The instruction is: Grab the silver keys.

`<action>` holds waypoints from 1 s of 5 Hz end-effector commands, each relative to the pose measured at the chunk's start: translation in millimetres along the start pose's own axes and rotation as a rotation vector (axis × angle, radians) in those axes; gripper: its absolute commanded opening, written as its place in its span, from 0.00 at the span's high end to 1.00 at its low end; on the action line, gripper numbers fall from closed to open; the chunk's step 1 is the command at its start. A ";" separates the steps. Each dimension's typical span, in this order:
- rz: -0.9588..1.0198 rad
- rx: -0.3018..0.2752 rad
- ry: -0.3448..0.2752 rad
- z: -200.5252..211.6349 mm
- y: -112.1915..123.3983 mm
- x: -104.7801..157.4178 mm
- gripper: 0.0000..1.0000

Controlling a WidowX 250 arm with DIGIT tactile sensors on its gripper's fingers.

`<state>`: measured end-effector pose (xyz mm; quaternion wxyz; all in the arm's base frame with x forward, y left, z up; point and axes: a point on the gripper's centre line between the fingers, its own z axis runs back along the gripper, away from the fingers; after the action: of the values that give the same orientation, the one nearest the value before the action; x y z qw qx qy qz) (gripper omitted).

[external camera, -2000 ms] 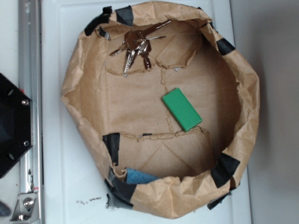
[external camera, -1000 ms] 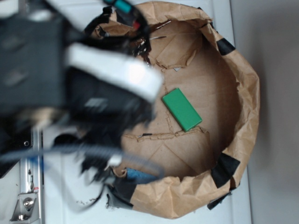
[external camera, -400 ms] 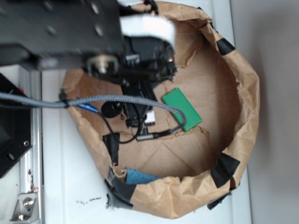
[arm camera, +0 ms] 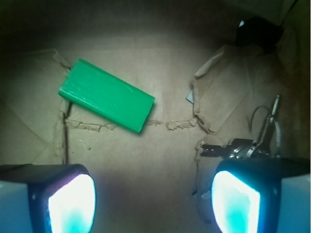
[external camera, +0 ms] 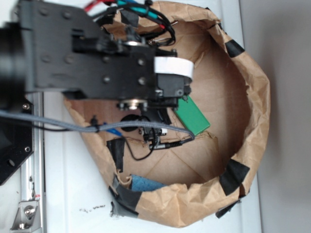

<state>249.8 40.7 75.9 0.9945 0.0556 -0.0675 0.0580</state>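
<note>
Shifting since a moment ago, the black robot arm is hovering over the brown paper basket (external camera: 252, 97); jaws gaping empty, shiny silver keys (arm camera: 252, 145) ungrasped beside one finger, flat green rectangular block (arm camera: 106, 95) apart.

In the exterior view, the robot arm (external camera: 97, 63) hides most of the silver keys (arm camera: 248, 145); the wrist view's right finger (arm camera: 252, 194) covers their lower part at four o'clock.

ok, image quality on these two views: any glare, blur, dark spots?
Wrist: both fingers blown out to a white-cyan glow, corners dark; flat green rectangular block sharp, bunch of silver metal keys dim. Exterior: black arm soft, near camera; brown paper bag evenly lit.
</note>
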 end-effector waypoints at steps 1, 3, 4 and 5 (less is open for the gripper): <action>0.084 0.096 -0.097 19.6 44.2 13.8 0.00; 0.093 0.139 -0.096 13.6 49.4 12.9 0.00; 0.098 0.156 -0.101 11.9 49.8 13.2 0.00; 0.090 0.174 -0.103 9.5 50.3 11.6 0.00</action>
<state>252.4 86.2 81.6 0.9804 0.1401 -0.0989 0.0970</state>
